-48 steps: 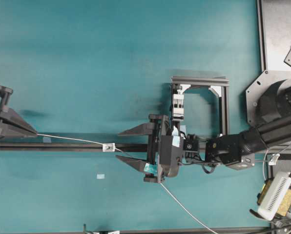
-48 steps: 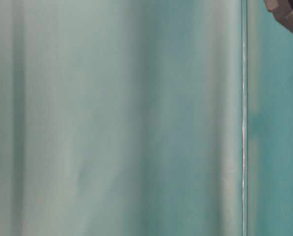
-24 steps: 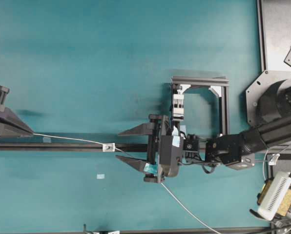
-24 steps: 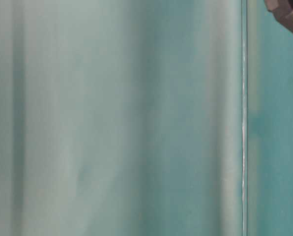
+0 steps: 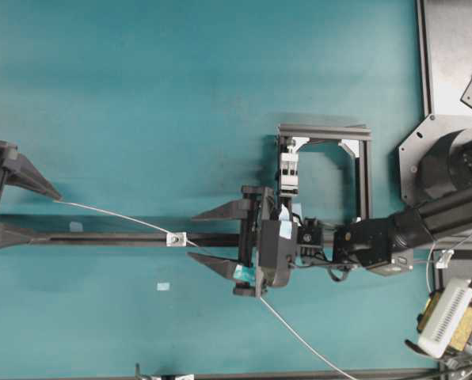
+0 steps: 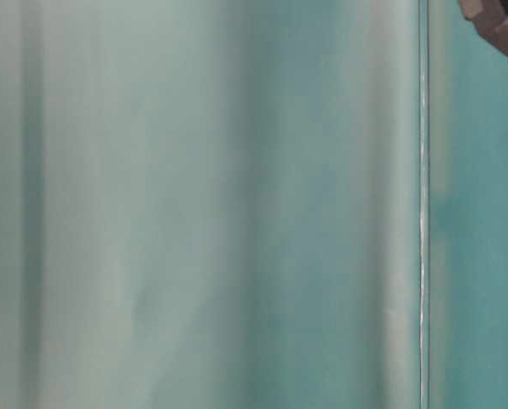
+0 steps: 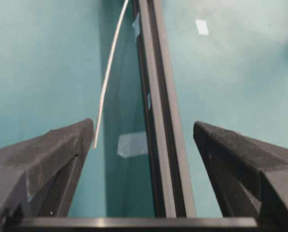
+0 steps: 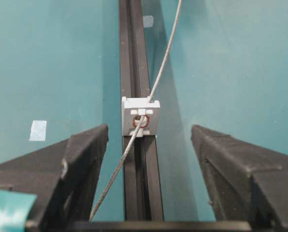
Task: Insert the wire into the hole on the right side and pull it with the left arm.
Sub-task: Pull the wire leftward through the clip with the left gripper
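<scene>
The thin pale wire (image 5: 109, 215) runs through the hole (image 8: 140, 121) in the small white block (image 5: 176, 238) on the black rail. Its free end lies just beside the tip of one finger (image 7: 71, 145) of my left gripper (image 5: 54, 216), which is open at the far left with nothing between its jaws. In the left wrist view the wire (image 7: 108, 77) slants away along the rail. My right gripper (image 5: 191, 236) is open just right of the block, straddling the rail. The wire (image 8: 115, 174) trails back between its fingers, untouched by them.
The black rail (image 5: 101, 238) crosses the table from left to right. A black frame with a taller white block (image 5: 323, 170) stands behind the right arm. A pale tape patch (image 5: 164, 286) lies in front of the rail. A beige plug box (image 5: 450, 317) sits at the right edge.
My left gripper, shut on the wire's end and drawing it left before, has opened and let go. The freed end has swung away from the rail. The right arm has not moved.
</scene>
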`<state>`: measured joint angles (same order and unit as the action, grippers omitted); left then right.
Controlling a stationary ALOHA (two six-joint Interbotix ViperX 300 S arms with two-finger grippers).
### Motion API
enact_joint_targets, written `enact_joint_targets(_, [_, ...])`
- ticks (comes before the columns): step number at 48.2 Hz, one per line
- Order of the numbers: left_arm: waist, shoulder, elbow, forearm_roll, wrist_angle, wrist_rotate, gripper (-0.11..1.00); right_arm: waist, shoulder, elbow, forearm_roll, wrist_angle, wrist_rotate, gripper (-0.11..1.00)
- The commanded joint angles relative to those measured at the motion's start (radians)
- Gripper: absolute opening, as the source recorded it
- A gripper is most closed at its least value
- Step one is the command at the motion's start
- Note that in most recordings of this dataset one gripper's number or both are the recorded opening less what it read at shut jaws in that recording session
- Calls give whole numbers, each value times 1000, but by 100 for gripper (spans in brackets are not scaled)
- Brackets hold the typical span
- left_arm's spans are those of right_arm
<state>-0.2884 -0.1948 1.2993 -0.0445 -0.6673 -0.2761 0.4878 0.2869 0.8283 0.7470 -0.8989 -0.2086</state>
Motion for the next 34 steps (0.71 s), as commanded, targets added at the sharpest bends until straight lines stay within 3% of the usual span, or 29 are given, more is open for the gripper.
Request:
enact_joint_targets(1, [-3, -11, -11, 3, 5, 0, 75, 2, -37, -6, -3, -5, 2, 79])
enact_joint_targets(3, [-3, -11, -12, 3, 6, 0, 84, 2, -37, -6, -3, -5, 2, 79])
enact_joint_targets(5, [-3, -11, -12, 3, 6, 0, 86, 2, -37, -6, -3, -5, 2, 79])
enact_joint_targets(34, [78, -14, -15, 3, 6, 14, 86, -2, -143, 58, -3, 3, 0, 79])
